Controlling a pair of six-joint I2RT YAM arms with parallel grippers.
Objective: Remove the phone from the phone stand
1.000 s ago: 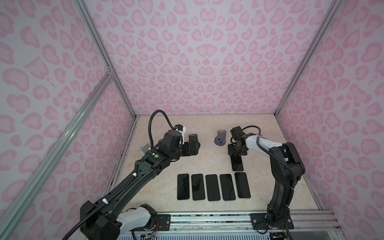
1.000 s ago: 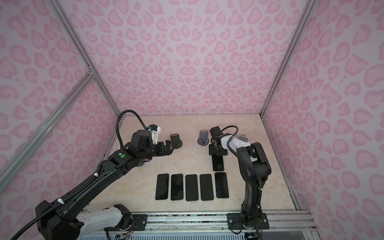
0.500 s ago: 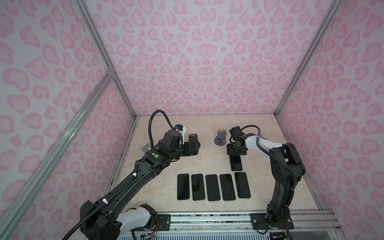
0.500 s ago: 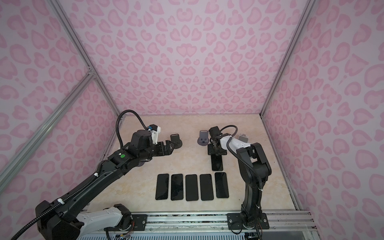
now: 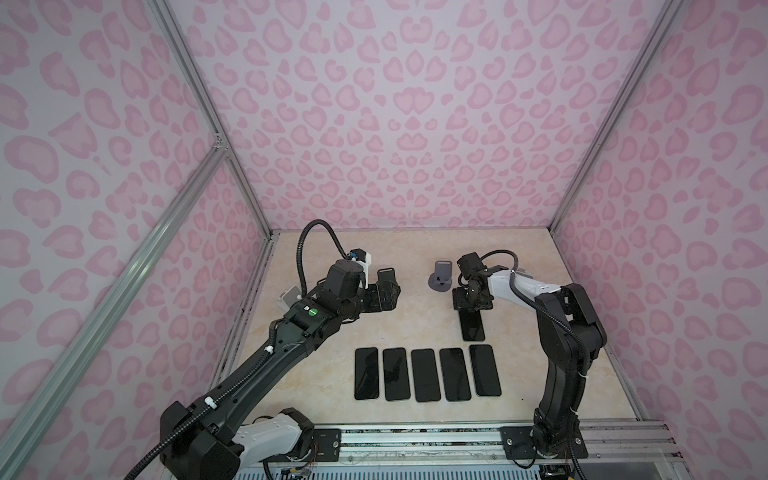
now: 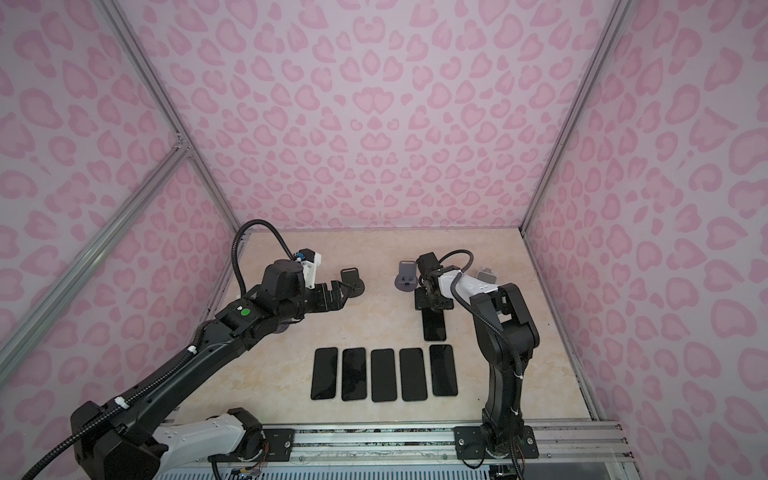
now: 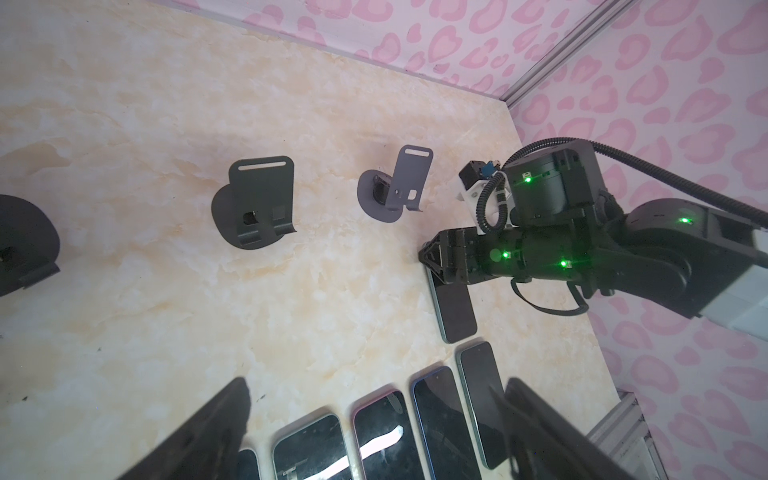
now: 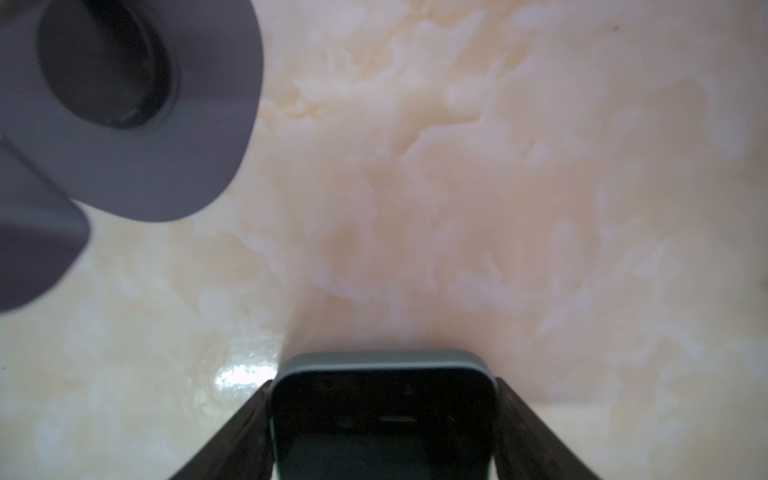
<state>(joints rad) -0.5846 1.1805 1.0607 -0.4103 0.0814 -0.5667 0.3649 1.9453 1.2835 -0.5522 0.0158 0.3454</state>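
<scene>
Right hand point(image 8: 384, 385) straddles the phone point(image 5: 473, 328) lying flat on the surface point(image 5: 415, 303), grip unclear; phone stand point(image 5: 441, 276) just beside it; left hand point(image 7: 376, 382) spread apart.

Both top views: cams high at front, looking down and back over whole table point(image 5: 415, 257), far off, near-same pic. L wrist cam: just behind left fingers point(image 7: 212, 432), looks out past tips across table to right arm point(image 7: 623, 257). R wrist cam: v. close, phone point(image 8: 382, 415) end between right fingers point(image 8: 245, 440), grey stand point(image 8: 137, 158) beyond tips. All views share these two.
</scene>
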